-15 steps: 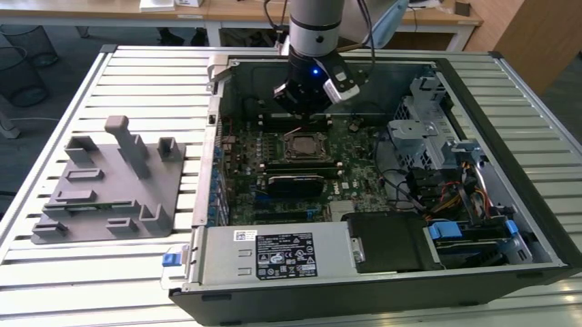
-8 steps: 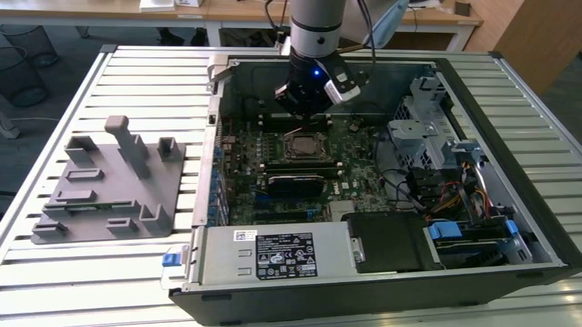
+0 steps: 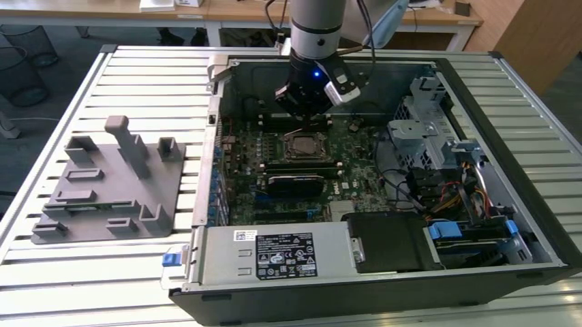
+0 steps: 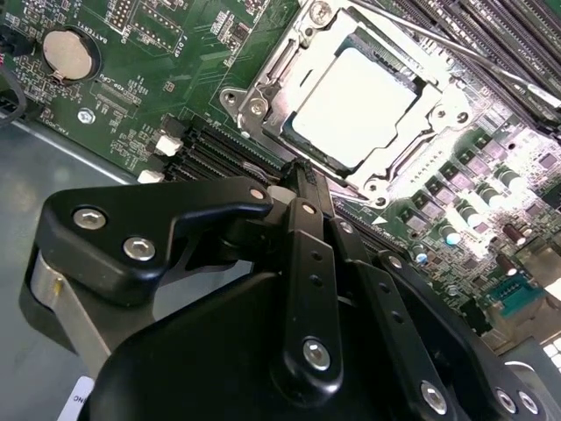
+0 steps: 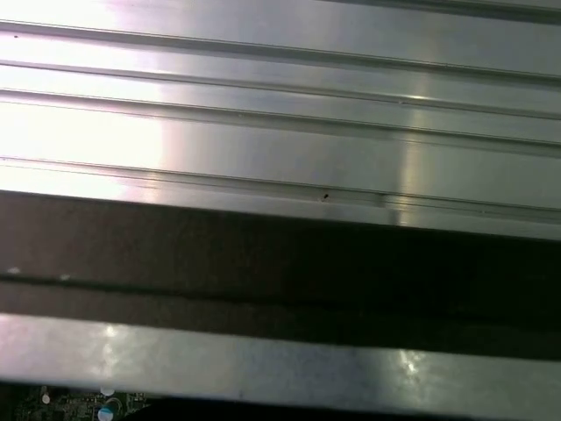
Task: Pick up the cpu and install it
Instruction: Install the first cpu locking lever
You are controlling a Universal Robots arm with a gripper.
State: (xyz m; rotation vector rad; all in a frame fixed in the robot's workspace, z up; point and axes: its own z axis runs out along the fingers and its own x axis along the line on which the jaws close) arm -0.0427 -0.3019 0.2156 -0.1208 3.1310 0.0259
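Note:
The cpu point(image 4: 355, 105), a silvery square chip, lies flat inside the motherboard socket frame point(image 4: 263, 83), whose metal load plate lies flat around it. In the exterior view the cpu point(image 3: 304, 144) sits mid-board in the open computer case point(image 3: 473, 88). My gripper point(image 3: 307, 117) hangs just above and behind the socket. In the second wrist view my gripper point(image 4: 302, 175) has its black fingers drawn together with nothing between them, a short way off the socket's edge.
A grey plastic holder tray point(image 3: 105, 184) lies on the slatted table point(image 3: 54, 272) at the exterior view's left. Inside the case are a drive cage point(image 3: 427, 129), cables point(image 3: 446, 197) and a power supply point(image 3: 272, 255). A coin battery point(image 4: 68, 51) sits on the board. The table's slats point(image 5: 280, 132) fill the first wrist view.

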